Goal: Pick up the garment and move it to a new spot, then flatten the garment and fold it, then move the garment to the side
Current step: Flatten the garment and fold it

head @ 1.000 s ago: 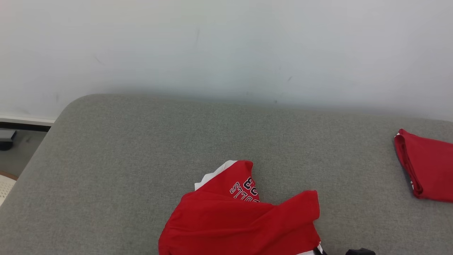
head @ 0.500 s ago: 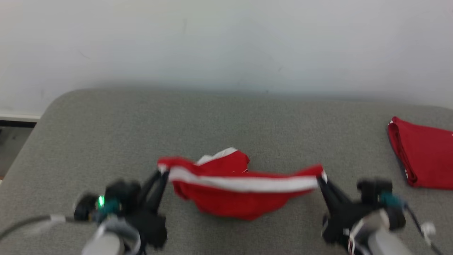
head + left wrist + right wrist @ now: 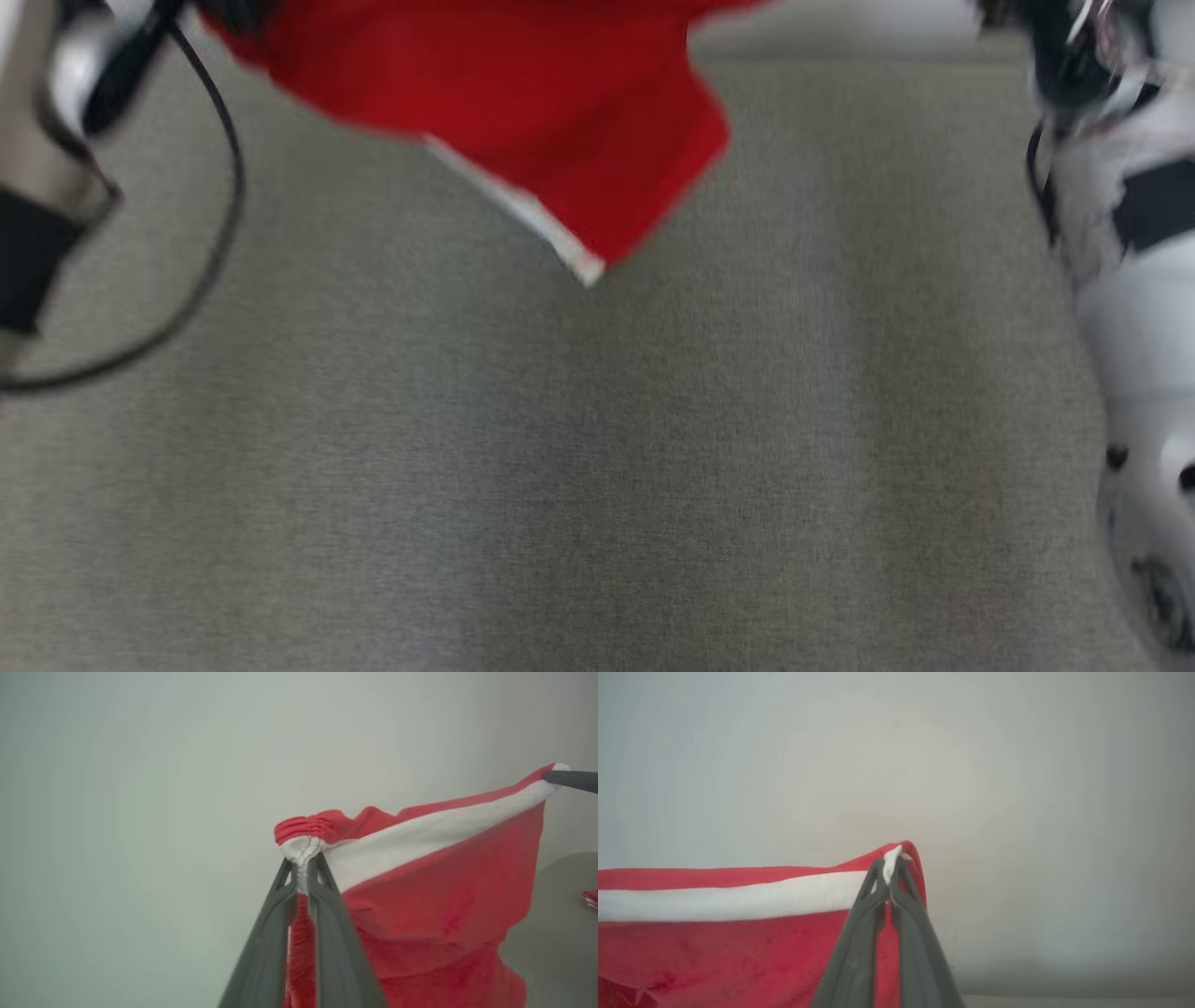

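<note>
Both arms are up and the red garment (image 3: 523, 84) hangs in the air between them, well clear of the grey cushion (image 3: 560, 467) below. From the head view (which is smeared with motion blur) it shows as a red sheet across the top of the picture. One corner with a white edge droops lowest, and there is bare cushion underneath it.

The left gripper (image 3: 304, 863) has its two dark fingers pinched together on one top corner, where the white band bunches into gathers around the tips. The band runs from there, fairly taut, across to the far corner, where a dark fingertip of the other arm holds it. Red cloth hangs below the band in loose folds.

The right gripper (image 3: 889, 863) is likewise clamped tight on its own corner, with a nub of white fabric poking up between the fingertips. The band and the red cloth stretch away to the left of that view.

Behind the garment is a plain pale wall (image 3: 140, 788). A black cable (image 3: 219, 233) loops down from the left forearm (image 3: 37, 140), and the white right forearm (image 3: 1130, 280) runs along the opposite edge. A small scrap of red cloth (image 3: 591, 898) lies on the cushion at the far right of the left wrist view.
</note>
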You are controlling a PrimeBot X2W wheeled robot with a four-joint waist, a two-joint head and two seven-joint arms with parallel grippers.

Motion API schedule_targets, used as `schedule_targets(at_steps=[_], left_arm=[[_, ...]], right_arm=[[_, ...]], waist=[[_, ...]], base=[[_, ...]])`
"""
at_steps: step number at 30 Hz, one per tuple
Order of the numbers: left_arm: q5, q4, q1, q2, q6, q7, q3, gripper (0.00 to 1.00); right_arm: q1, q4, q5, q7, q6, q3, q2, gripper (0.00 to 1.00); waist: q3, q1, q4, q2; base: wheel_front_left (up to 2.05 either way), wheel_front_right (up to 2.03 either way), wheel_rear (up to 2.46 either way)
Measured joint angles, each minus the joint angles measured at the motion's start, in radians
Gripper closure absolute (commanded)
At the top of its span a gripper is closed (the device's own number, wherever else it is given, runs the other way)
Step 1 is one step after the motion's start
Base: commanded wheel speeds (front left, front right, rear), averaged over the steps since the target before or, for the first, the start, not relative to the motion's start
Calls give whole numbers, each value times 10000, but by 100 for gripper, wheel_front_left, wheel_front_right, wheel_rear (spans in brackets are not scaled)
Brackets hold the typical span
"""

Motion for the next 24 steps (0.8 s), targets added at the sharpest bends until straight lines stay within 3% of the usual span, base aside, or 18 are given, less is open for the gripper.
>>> schedule_targets(at_steps=[6,12,18,24], left_arm=[[-752,1436,-3191,-190,0,401,-545,100],[-943,2472,-5169,-838,-2,-63,-1310,100],[-1327,3294,-5797,-1323,-2,-1093,-1954,100],[-1799,3676,-5192,-1254,-2,-2222,-2702,100]], right_arm=[[-3425,2104,-606,-222,0,-650,240,100],[-5409,3294,-1818,-704,0,-754,0,100],[-6157,4031,-2592,-1381,0,-876,-10,100],[-5706,4370,-2713,-1944,0,-604,263,100]], waist=[[1386,1,-353,1],[2475,1,-633,2],[3091,0,-871,2],[3206,-3,-1102,1]], base=[[0,0,0],[0,0,0],[0,0,0],[0,0,0]])
